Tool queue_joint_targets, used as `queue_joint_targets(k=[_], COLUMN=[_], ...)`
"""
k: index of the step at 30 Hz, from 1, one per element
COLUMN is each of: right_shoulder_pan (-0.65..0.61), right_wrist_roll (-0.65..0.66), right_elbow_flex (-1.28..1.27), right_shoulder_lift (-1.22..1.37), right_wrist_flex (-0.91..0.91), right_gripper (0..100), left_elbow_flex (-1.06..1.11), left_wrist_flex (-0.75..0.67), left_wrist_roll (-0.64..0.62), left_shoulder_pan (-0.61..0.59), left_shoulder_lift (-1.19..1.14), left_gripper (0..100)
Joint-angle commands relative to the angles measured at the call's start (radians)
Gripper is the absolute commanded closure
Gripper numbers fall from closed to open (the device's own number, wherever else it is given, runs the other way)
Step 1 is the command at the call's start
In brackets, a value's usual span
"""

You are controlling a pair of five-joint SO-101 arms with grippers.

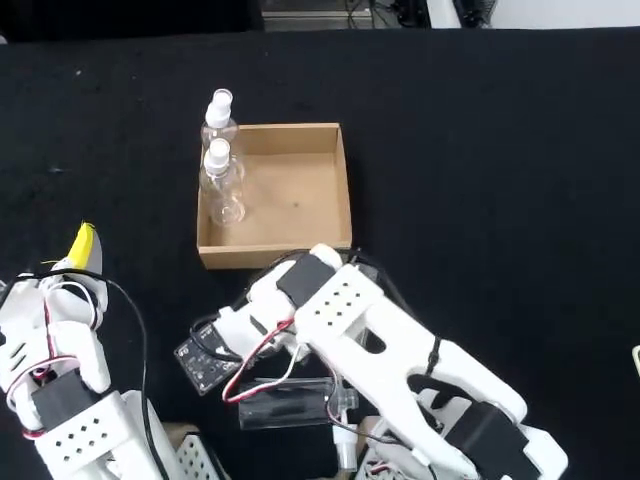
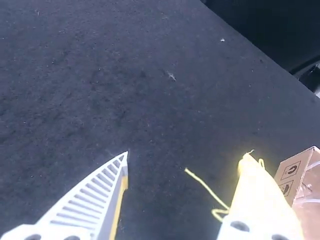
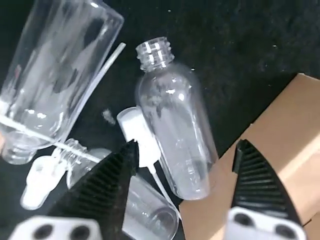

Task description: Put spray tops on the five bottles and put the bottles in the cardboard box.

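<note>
Lower left, the left gripper (image 2: 185, 160) is idling, jaws spread; upper centre, two capped bottles (image 1: 220, 170) are standing at the cardboard box's (image 1: 300, 190) left wall; lower centre, the right gripper (image 3: 187, 146) is gaping around a bottle (image 3: 172, 125) lying beside the box, risking, I reckon, squirting it free or snagging the loose spray top (image 3: 135, 127) alongside, that bottle showing clear, smooth and capless.

The worktop (image 1: 500, 150) wears matt black cloth with a faint fuzzy nap, and the cardboard box (image 1: 295, 190) is dull, smooth brown card. The bottles (image 3: 175, 135) are clear glossy plastic and their spray tops (image 1: 218, 152) smooth white plastic. The right hand (image 3: 188, 146) has ribbed matt black plastic fingers, and the left hand (image 2: 185, 156) has one ribbed white finger.
</note>
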State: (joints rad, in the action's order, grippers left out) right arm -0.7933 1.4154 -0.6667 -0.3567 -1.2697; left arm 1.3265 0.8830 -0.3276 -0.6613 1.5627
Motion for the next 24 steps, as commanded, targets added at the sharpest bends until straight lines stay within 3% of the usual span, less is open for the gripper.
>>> queue_joint_targets(k=[1, 17, 24], right_shoulder_pan=[-0.014, 0.058, 0.060], right_wrist_roll=[0.006, 0.005, -0.006], right_elbow_flex=[-0.001, 0.061, 0.099], right_shoulder_lift=[0.039, 0.259, 0.341], right_wrist_flex=[0.046, 0.057, 0.052], right_gripper=[70.9, 71.1, 80.5], left_elbow_flex=[-0.027, -0.027, -0.027], left_wrist_flex=[-0.021, -0.020, -0.020], left_wrist_roll=[-0.006, -0.006, -0.006], left_shoulder_pan=[-0.010, -0.010, -0.010], left_shoulder_lift=[0.014, 0.015, 0.015], left_gripper=[68, 68, 68])
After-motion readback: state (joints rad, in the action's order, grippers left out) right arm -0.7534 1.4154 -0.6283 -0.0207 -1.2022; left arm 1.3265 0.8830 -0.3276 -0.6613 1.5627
